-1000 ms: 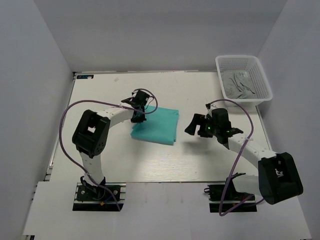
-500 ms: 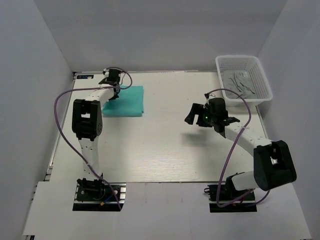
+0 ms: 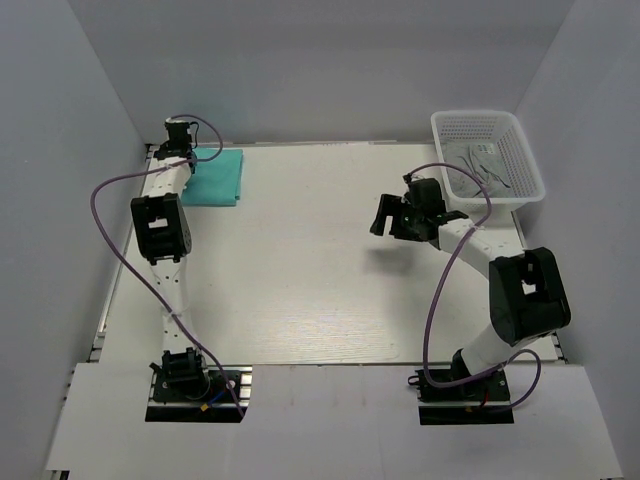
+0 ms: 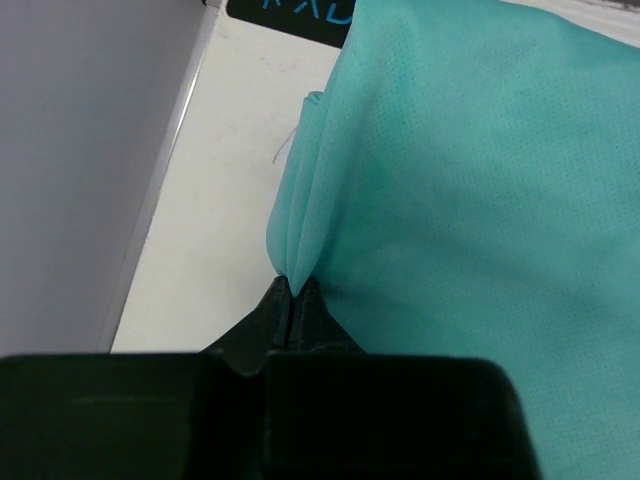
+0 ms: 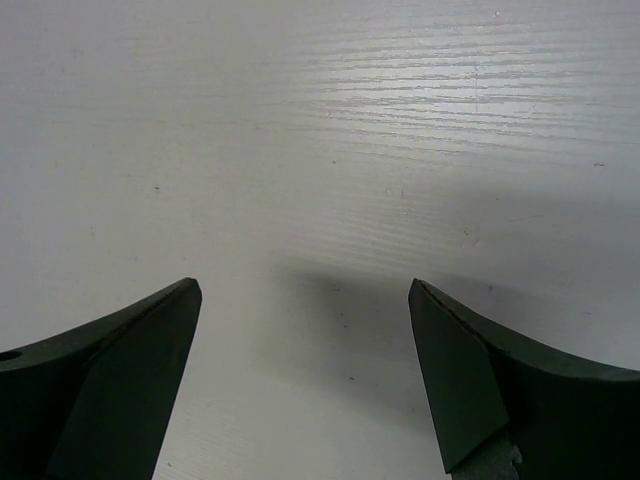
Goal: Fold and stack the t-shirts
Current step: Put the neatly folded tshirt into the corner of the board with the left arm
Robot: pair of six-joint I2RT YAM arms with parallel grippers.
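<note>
Item: folded t-shirt (image 3: 218,178), turquoise-green, thin cloth, lying as a flat rectangle at the far left corner of the table (image 3: 320,290), near the left wall. This is probably the stacking spot, chosen to leave the middle of the table for folding work. Left gripper (image 3: 183,152): the arm is stretched far forward and the jaws are clenched on the shirt's left edge. In the wrist view the fingertips (image 4: 272,310) meet on several layers gathered into a small pleat. Taking all the layers in one pinch would seem to keep the fold from opening while the bundle is set in place. Right gripper (image 3: 388,216): jaws spread wide and grasping nothing, hovering over bare tabletop, well apart from the shirt and near the white mesh basket (image 3: 441,128). Its wrist view shows only table surface between the fingers. That station suggests readiness to fetch the next garment. The basket sits at the far right corner and holds crumpled grey cloth (image 3: 478,166); whether that is another shirt cannot be told. Status: one shirt folded and parked, the pinch not yet released.
</note>
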